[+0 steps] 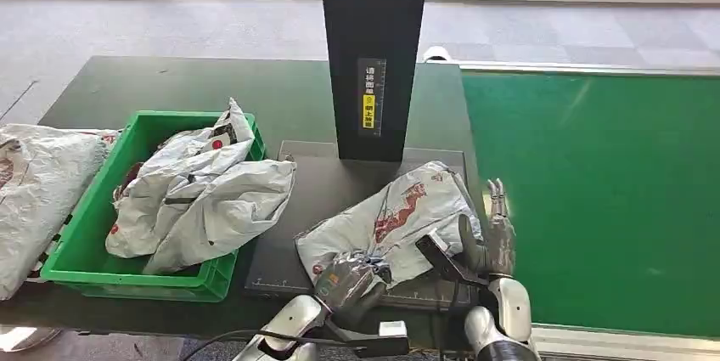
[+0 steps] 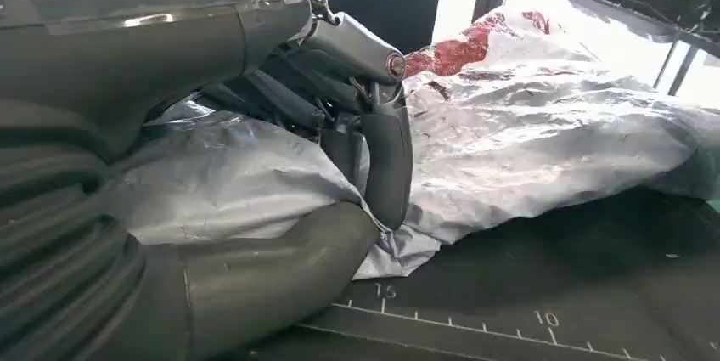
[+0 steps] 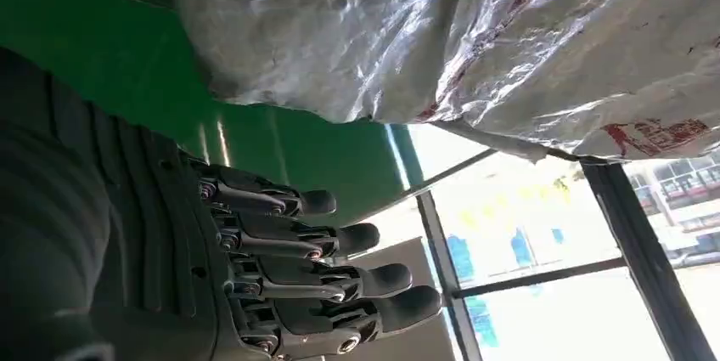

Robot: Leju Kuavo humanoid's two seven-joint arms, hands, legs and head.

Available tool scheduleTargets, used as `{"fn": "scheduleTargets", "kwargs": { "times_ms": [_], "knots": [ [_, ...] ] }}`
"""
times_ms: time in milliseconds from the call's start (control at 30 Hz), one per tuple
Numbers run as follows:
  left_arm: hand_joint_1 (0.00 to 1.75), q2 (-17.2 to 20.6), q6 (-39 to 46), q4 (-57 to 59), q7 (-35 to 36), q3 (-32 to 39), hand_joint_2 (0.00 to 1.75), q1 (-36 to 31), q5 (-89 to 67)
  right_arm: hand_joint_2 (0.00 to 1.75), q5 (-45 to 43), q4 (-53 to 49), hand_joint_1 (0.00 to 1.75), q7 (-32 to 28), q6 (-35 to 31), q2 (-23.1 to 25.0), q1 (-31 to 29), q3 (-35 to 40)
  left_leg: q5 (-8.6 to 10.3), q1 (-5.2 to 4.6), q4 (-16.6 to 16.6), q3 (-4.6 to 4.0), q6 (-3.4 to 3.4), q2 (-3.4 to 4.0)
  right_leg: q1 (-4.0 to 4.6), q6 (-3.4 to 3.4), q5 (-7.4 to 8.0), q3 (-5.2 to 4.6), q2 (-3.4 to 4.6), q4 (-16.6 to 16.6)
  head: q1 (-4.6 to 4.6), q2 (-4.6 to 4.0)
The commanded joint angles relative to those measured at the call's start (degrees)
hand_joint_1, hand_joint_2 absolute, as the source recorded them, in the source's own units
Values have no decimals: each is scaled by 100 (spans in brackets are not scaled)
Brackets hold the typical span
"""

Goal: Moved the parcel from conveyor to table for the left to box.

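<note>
**Head view: parcel on the scale plate, left hand gripping its near end**

Head view shows a grey poly-bag parcel (image 1: 390,217) with red print lying on the dark ruled plate (image 1: 280,251) at the foot of the black scanner column (image 1: 374,47), on the dark table (image 1: 170,85). The left hand (image 1: 348,284) sits at the parcel's six o'clock end; in the left wrist view its thumb (image 2: 386,157) and fingers close on a crumpled fold of the bag, so it is grasping the parcel. The right hand (image 1: 492,238) stands at the parcel's three o'clock side, fingers straight and apart, holding nothing; whether it touches the bag is hard to judge from here. The right wrist view shows those fingers (image 3: 340,242) extended beside the parcel, over the green conveyor belt (image 1: 594,191). At nine o'clock from the parcel, a green crate (image 1: 85,234) holds more grey bags (image 1: 204,191), and another grey bag (image 1: 34,191) lies beyond it.
</note>
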Motion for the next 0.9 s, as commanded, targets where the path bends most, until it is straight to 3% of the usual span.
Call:
{"fn": "scheduleTargets", "kwargs": {
  "times_ms": [33, 100, 233, 367, 467, 600, 767, 900],
  "knots": [
    [175, 10, 258, -17, 407, 472, 175, -95, -468, 0, -5, -139, 0, 32, 51, -142, 26, 163, 2, -3, -3, -1, 3, 3, -3, 0, 2, -2, 4, -2, 0, 0],
    [175, 57, 766, -352, 620, 586, 175, -62, -807, 0, 10, -339, 0, 44, 69, -142, 141, 117, 4, 0, -10, 0, 6, 6, 1, -1, 7, 0, 7, -13, 0, 0],
    [175, 70, 680, -655, 619, 718, 175, -36, -869, 0, 11, -517, 0, 47, 142, -155, 241, 102, 2, -1, -3, -11, 3, -3, -1, -1, 1, -9, -3, -3, 0, 0],
    [175, 107, 2052, -1675, 647, 1054, 175, 130, -1323, 0, 17, -730, 0, 7, 110, -137, 403, 48, -2, 1, -5, -9, 3, 4, 0, -2, 0, -5, 3, -6, 0, 0],
    [175, -100, 2138, -3715, -221, 1705, 175, 466, -1087, 0, -38, -622, 0, -83, 76, -115, 363, 42, -4, 0, 4, -25, 1, 6, -2, -3, -2, -24, 6, 5, 0, 0],
    [175, -278, 2138, -4685, -848, 2113, 175, 469, -948, 0, -68, -327, 0, -149, -29, -21, 153, 43, -10, 4, 11, -32, 3, 24, 2, -4, 0, -34, 25, 7, 0, 0],
    [175, -182, 2138, -4205, -729, 1861, 175, 317, -960, 0, -160, -430, 0, -115, -187, -55, 230, 14, -1, 0, -4, -22, 1, 10, -1, -3, 0, -22, 10, -3, 0, 0],
    [175, -214, 2138, -3126, -229, 1601, 175, -202, -1449, 0, -115, -797, 0, -86, -26, -47, 462, -92, 4, -1, -6, -23, 3, -11, -2, -1, -2, -15, -13, -6, 0, 0]
  ]
}}
